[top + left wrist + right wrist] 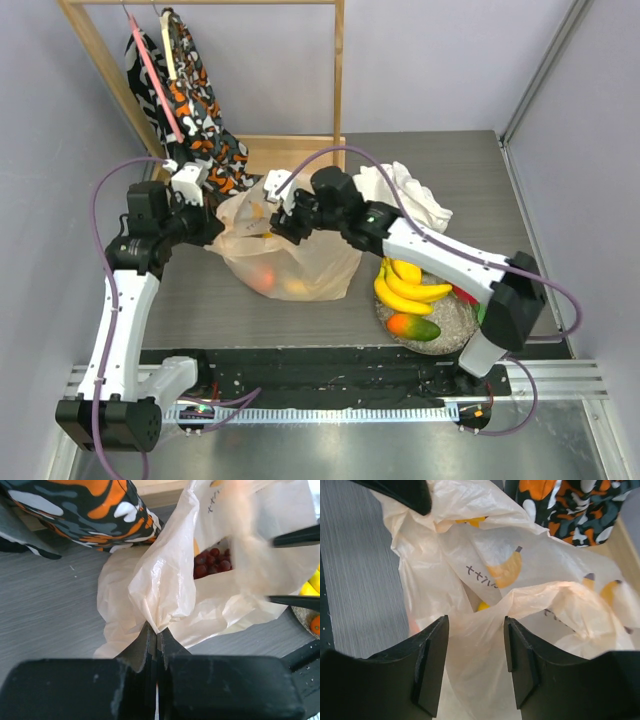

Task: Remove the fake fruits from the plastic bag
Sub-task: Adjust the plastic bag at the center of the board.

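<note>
The pale peach plastic bag [300, 262] lies mid-table with orange and yellow rounds [264, 278] showing through it. My left gripper [214, 226] is shut on a gathered fold of the bag's left rim [158, 622]. Dark purple grapes [212, 562] show inside the bag's mouth. My right gripper [281, 226] hangs over the mouth, open, with loose bag film [480, 650] between its fingers [431, 655] and a yellow fruit [482, 606] just beyond. The banana bunch [406, 285] and red-green mango [413, 327] lie on a speckled plate [455, 318] at the right.
A white cloth [408, 196] lies behind the plate. Orange-black-white patterned fabric [190, 90] hangs from a wooden rack [338, 70] at the back left and also shows in the left wrist view [95, 505]. A black mat [300, 365] runs along the near edge.
</note>
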Robot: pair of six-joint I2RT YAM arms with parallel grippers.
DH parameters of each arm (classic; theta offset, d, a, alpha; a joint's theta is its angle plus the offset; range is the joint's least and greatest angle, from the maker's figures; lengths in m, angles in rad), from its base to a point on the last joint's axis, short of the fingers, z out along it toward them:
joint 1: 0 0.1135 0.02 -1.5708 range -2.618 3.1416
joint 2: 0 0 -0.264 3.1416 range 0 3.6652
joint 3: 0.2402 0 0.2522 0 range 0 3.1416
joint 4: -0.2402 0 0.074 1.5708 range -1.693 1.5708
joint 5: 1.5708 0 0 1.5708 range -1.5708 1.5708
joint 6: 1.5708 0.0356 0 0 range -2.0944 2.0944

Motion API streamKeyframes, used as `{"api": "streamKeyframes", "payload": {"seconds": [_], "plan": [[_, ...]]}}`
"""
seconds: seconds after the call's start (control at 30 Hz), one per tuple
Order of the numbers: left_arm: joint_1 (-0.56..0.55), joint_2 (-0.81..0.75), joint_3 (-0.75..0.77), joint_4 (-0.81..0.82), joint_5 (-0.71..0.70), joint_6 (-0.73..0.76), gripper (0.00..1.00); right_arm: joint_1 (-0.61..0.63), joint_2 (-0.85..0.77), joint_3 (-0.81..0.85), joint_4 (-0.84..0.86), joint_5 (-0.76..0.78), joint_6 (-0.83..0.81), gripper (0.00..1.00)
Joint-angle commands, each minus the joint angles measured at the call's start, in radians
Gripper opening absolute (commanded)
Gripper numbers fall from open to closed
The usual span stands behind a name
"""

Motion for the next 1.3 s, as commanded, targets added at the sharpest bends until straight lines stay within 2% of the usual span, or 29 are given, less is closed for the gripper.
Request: {"api": "streamKeyframes", "payload": {"seconds": [0.0, 0.1, 0.17, 0.27, 0.4, 0.53, 0.6, 0.67, 0.77, 0.83, 0.87, 0.93, 1.07, 1.2, 1.27], "plan": [[0.005, -0.028, -0.02, -0.023, 0.058, -0.01, 0.0, 0.012, 0.057, 0.095, 0.187, -0.044, 0.124, 0.54], [0.005, -0.03, -0.014, -0.032, 0.059, -0.015, 0.0, 0.013, 0.072, 0.166, 0.082, -0.043, 0.104, 0.53], [0.005, -0.033, 0.003, -0.037, 0.064, -0.021, 0.0, 0.015, 0.054, 0.152, 0.052, 0.063, 0.066, 0.53], [0.005, -0.036, 0.021, -0.014, 0.076, -0.046, 0.0, 0.012, -0.012, 0.027, 0.0, 0.215, -0.005, 0.5], [0.005, -0.045, 0.036, 0.017, 0.085, -0.082, 0.0, 0.009, -0.17, -0.258, -0.139, 0.238, -0.126, 0.47], [0.005, -0.063, 0.013, 0.037, 0.127, -0.108, 0.0, 0.01, -0.245, -0.346, -0.356, 0.203, -0.158, 0.4], [0.005, -0.068, -0.008, 0.037, 0.13, -0.113, 0.0, 0.009, -0.267, -0.304, -0.521, 0.16, -0.212, 0.4], [0.005, -0.076, -0.026, 0.036, 0.129, -0.112, 0.0, 0.007, -0.293, -0.22, -0.695, 0.158, -0.242, 0.45], [0.005, -0.085, -0.054, 0.031, 0.139, -0.118, 0.0, -0.026, -0.356, -0.096, -0.807, 0.123, -0.25, 0.52], [0.005, -0.087, -0.069, 0.029, 0.151, -0.13, 0.0, -0.03, -0.385, -0.012, -0.839, 0.072, -0.261, 0.61], [0.005, -0.09, -0.074, 0.029, 0.152, -0.141, 0.0, -0.03, -0.385, 0.081, -0.894, 0.024, -0.284, 0.66], [0.005, -0.088, -0.086, 0.029, 0.158, -0.153, 0.0, -0.03, -0.382, 0.137, -0.888, -0.05, -0.299, 0.66], [0.005, -0.087, -0.092, 0.039, 0.162, -0.185, 0.0, -0.03, -0.324, 0.183, -0.686, -0.077, -0.238, 0.59], [0.005, -0.087, -0.086, 0.051, 0.171, -0.208, 0.0, -0.022, -0.249, 0.065, -0.424, -0.121, -0.149, 0.47], [0.005, -0.088, -0.076, 0.048, 0.171, -0.204, 0.0, -0.022, -0.174, -0.021, -0.261, -0.062, -0.1, 0.41]]}}
